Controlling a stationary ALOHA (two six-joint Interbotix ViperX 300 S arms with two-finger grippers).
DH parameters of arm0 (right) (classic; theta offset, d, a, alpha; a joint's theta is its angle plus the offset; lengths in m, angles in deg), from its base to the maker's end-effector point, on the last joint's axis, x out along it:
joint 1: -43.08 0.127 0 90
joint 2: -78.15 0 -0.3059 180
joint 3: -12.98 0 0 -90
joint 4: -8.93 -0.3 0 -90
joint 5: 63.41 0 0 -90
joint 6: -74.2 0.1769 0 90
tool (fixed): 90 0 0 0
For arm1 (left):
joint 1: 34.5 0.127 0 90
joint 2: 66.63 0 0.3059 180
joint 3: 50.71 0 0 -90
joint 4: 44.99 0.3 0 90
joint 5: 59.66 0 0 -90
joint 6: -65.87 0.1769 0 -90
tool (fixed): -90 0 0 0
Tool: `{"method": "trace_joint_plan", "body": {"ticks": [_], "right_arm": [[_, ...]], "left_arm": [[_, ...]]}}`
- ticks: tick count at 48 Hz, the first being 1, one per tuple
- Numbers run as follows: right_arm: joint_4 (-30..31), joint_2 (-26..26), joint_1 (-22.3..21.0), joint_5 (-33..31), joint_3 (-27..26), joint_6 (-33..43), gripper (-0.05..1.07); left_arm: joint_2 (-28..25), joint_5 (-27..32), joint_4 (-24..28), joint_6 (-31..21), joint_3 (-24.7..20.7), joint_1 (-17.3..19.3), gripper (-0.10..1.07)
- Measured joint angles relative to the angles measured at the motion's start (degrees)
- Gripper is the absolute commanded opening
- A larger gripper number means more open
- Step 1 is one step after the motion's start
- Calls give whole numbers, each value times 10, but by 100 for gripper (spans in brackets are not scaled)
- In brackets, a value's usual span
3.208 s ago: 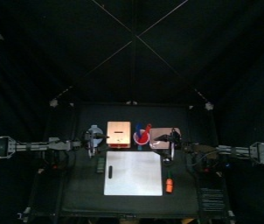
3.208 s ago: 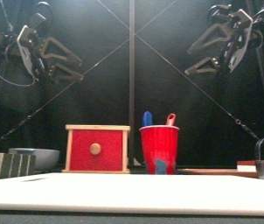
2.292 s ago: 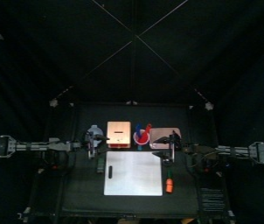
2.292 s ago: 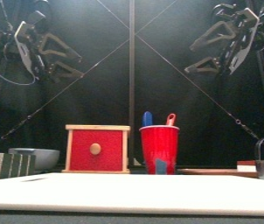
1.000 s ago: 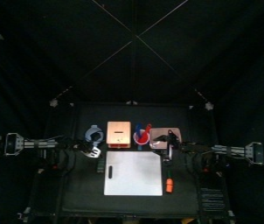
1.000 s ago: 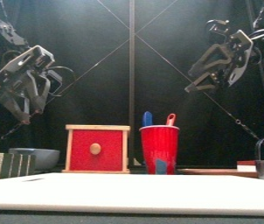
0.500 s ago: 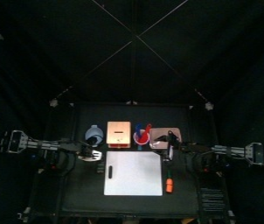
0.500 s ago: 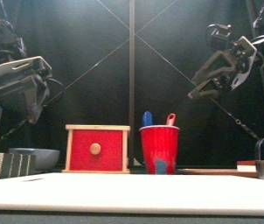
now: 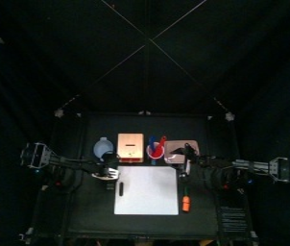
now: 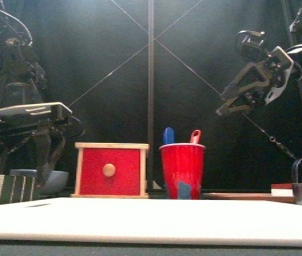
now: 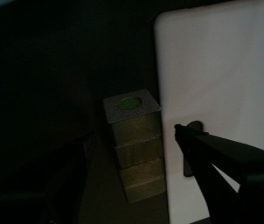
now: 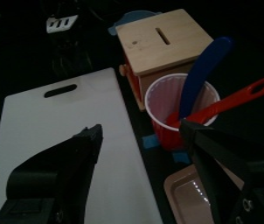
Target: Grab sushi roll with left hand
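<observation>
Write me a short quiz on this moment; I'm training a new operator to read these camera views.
1. True or false: in the front view, the left end effector hangs lower than the right end effector.
2. Multiple choice: what lies beside the white cutting board in the left wrist view, ahead of the open jaws?
A. a sushi roll
B. a banana
C. a sponge
3. Fill in: the red cup holds two utensils, one with a blue handle and one with a ___ handle.

Key: 1 true; 2 A; 3 red.
</observation>
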Motion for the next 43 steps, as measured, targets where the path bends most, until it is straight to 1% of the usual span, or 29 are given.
{"method": "trace_joint_plan", "body": {"ticks": [6,10,21,28,36,43], "right_arm": [[-2,1,0,1,3,0,99],[-2,1,0,1,3,0,99],[-4,2,0,1,4,2,99],[-4,2,0,0,6,4,99],[-5,2,2,0,8,4,99],[-5,2,2,0,9,2,99]], "left_arm": [[-14,-2,-10,-1,-5,-7,100],[-19,-2,-11,-1,-7,-13,97],[-24,11,-15,-11,-9,-21,82],[-24,19,-15,-17,-14,-22,76],[-25,46,-15,-39,-46,-25,75],[-40,85,2,-51,-97,-37,75]]}}
